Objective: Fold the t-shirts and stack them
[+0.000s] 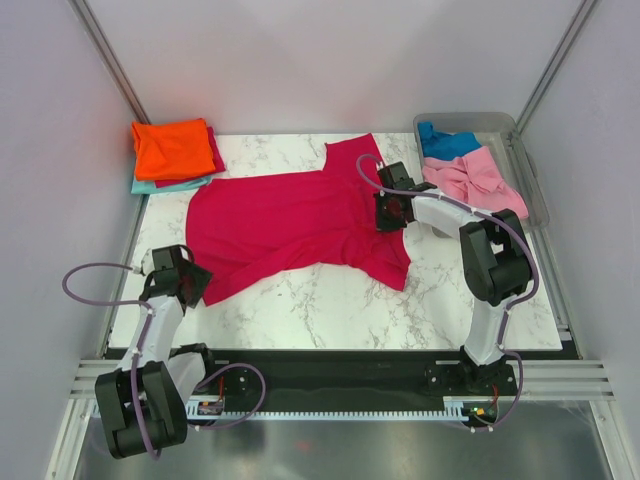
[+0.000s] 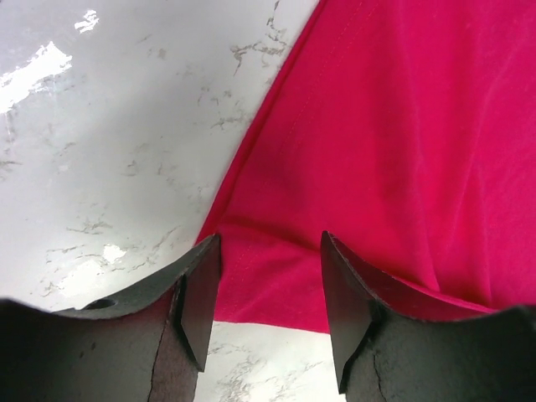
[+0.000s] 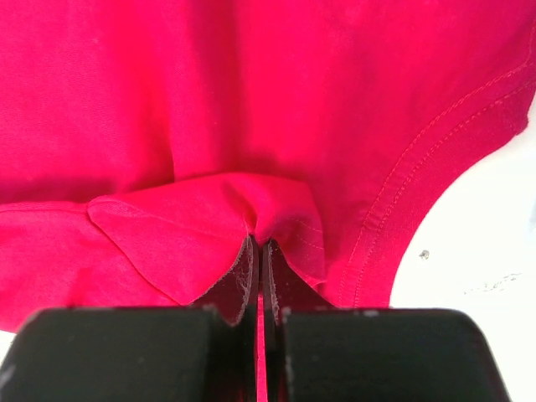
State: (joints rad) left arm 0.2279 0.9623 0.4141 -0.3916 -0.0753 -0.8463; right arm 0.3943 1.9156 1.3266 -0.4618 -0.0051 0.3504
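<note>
A crimson-pink t-shirt [image 1: 285, 222] lies spread and rumpled across the middle of the marble table. My right gripper [image 1: 385, 212] is shut on a pinch of its cloth [image 3: 268, 209] near the shirt's right side. My left gripper [image 1: 195, 283] is open at the shirt's lower left corner, its jaws straddling the hem [image 2: 268, 285] without gripping it. An orange folded shirt [image 1: 172, 147] tops a stack at the back left, with crimson and teal [image 1: 145, 186] layers under it. A blue shirt [image 1: 447, 143] and a light pink shirt [image 1: 475, 178] lie in the tub.
A clear grey plastic tub [image 1: 530, 180] stands at the back right. Bare marble table [image 1: 300, 310] shows in front of the shirt. Grey walls close in the left, right and back sides.
</note>
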